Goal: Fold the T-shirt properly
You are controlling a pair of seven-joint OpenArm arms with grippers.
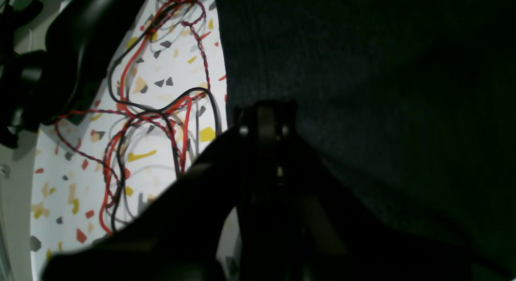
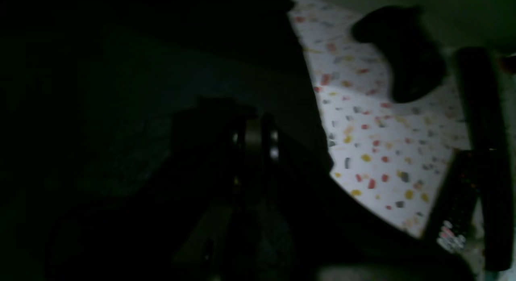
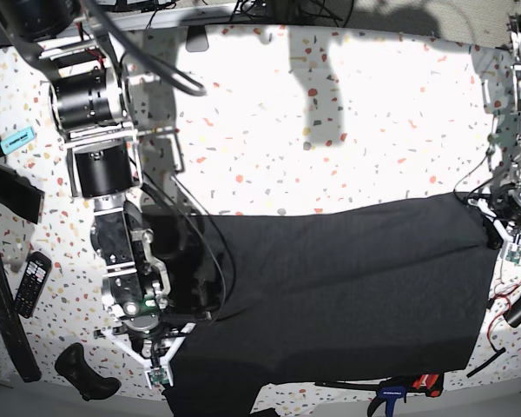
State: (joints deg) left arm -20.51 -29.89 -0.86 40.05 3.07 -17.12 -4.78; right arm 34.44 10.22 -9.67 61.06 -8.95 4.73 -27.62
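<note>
At the near edge of the speckled table (image 3: 269, 130), in the base view, the dark T-shirt (image 3: 347, 287) is lying spread as one broad flat panel, its bottom hem running close to the table's front edge. A clamp with a blue and red handle (image 3: 399, 388) is sitting just beyond that hem.

The right gripper (image 3: 167, 346) is raised at the shirt's near corner on that view's left, its fingers together and pinching a bunched fold of the cloth. In the right wrist view the same gripper (image 2: 254, 132) is showing as a dark shape against dark fabric, with a remote control (image 2: 453, 210) and a black game controller (image 2: 403, 51) lying on the table beside it.

The left gripper (image 3: 495, 219) is sitting at the shirt's opposite edge, fingers closed on the cloth. In its wrist view the gripper (image 1: 264, 119) is meeting the fabric's edge, with red and black wires (image 1: 153, 111) looping over the table alongside.

Farther back, a blue marker (image 3: 14, 139) is lying beside the right arm's base.
</note>
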